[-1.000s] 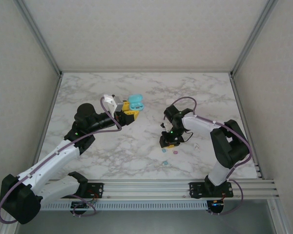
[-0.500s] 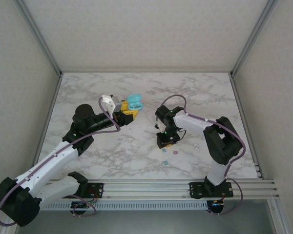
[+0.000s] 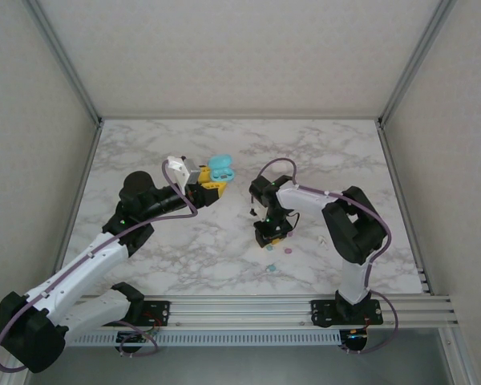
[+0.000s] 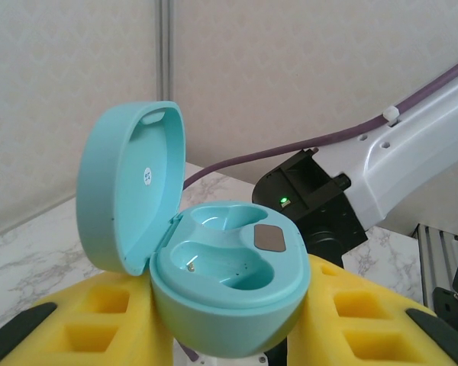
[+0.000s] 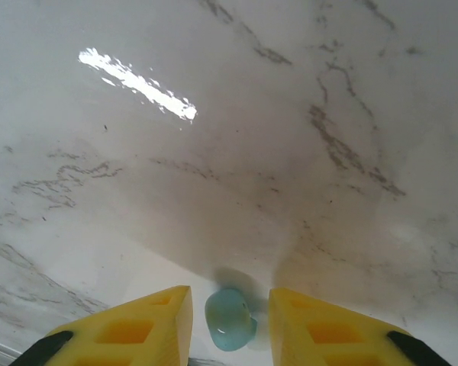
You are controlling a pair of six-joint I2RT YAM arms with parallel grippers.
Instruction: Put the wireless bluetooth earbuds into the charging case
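Firstly, I logged the items nearest the arm bases. On the top camera, a loose teal earbud (image 3: 270, 268) lay on the marble table (image 3: 168, 257), ahead of the right arm's base. Just beyond it lay a pink earbud (image 3: 288, 249). A white earbud (image 3: 323, 241) lay to the right of that, apart from the other two.

Next, I checked the right gripper (image 5: 230, 291), which pointed down at the table just beyond the pink earbud. On its wrist camera the two yellow fingers (image 5: 137, 324) stood a short way apart. A second teal earbud (image 5: 230, 320) sat between them near the tips, with a thin strip of shaded table showing on each side of it. I saw no contact between this earbud and either finger. I could not tell whether it rested on the table or was raised.

Farther out and to the left, the left gripper (image 4: 233, 328) was closed on the teal case (image 4: 229, 278), with one yellow finger against each side. The case faced upward and was open, its lid (image 4: 126, 194) hinged up on the left of the wrist view. Both wells in the case were empty. The nearer well showed a small metal pin (image 4: 191, 267), and a grey patch (image 4: 269, 238) sat at the right rim. Behind the case stood the right arm (image 4: 412, 152), with a green light (image 4: 283, 202) lit on its black joint.
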